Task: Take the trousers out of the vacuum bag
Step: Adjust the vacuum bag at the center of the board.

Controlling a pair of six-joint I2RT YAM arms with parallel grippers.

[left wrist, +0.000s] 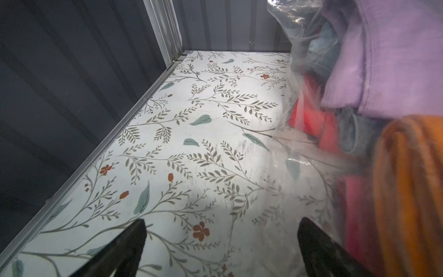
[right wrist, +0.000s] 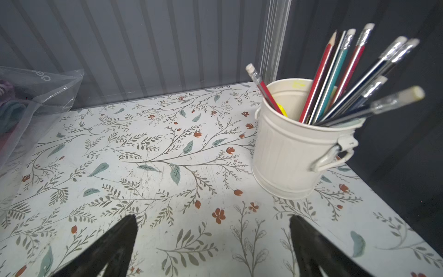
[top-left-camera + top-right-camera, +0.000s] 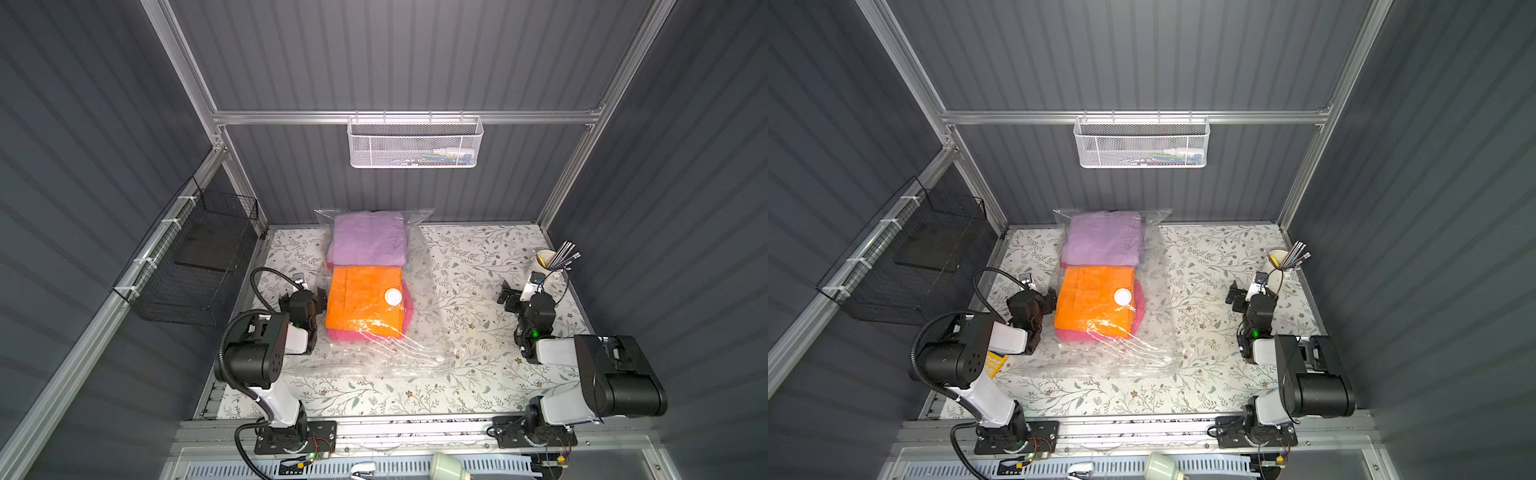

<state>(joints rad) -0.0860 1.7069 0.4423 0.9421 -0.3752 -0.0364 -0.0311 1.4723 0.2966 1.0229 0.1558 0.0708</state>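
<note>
No legible text found. Vacuum bag bore grey lettering near corner, reversed through plastic; I could not read it. Red pencil imprint too small.

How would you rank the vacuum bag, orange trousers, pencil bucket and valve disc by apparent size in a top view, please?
Largest to smallest:
1. vacuum bag
2. orange trousers
3. pencil bucket
4. valve disc

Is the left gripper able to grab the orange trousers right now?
Probably not directly: the left gripper sits open beside the orange trousers, but the vacuum bag covers them with plastic.
</note>
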